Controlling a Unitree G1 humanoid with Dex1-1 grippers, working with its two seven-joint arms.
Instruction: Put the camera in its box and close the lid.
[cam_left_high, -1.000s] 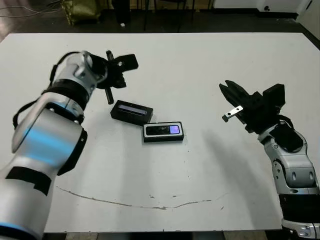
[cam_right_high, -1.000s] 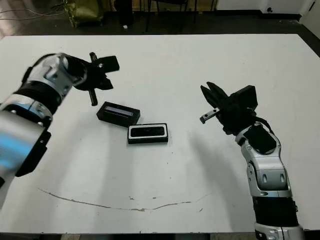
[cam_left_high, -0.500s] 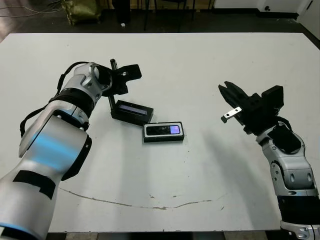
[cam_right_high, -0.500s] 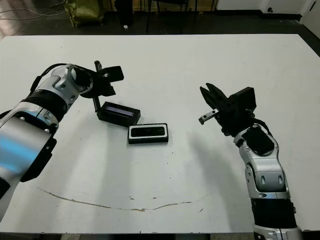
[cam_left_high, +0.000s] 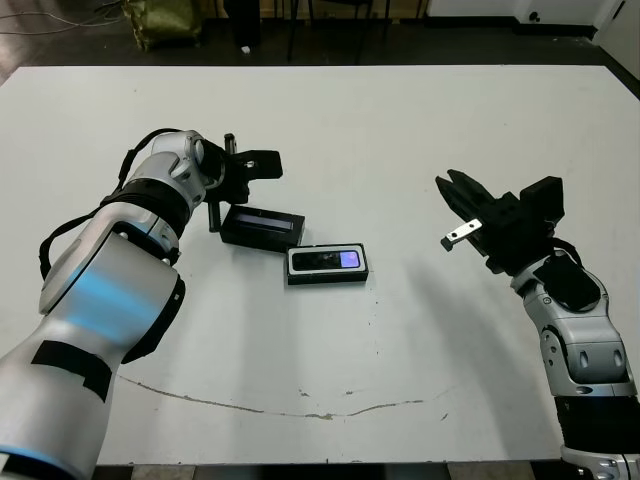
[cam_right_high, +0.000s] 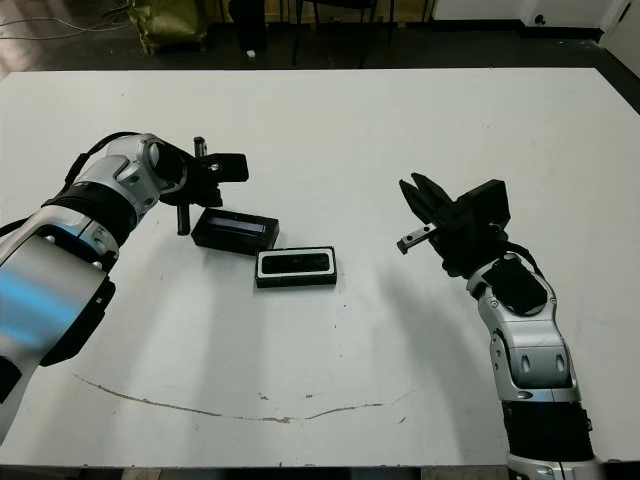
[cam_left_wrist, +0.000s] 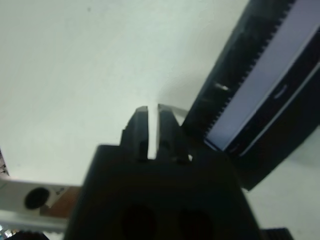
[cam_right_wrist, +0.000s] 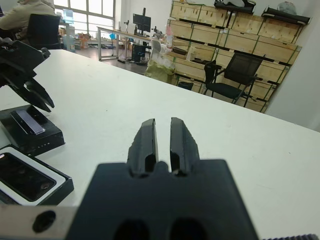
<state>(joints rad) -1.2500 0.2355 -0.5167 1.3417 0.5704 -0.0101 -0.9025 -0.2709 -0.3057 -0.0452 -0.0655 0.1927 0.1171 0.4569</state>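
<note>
Lowered beside the lid, the left gripper is clenched empty; its wrist view shows this. Right gripper clenched, idle.

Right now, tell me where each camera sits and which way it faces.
Left and right eye views: on the head, looking down at the white table; both arms show.
Left wrist view: on the left arm, along the left claw, close to the lid.
Right wrist view: on the right arm, along the right claw, across the table.
Shared: the head and right wrist views show the lid, and the camera in its box.
</note>
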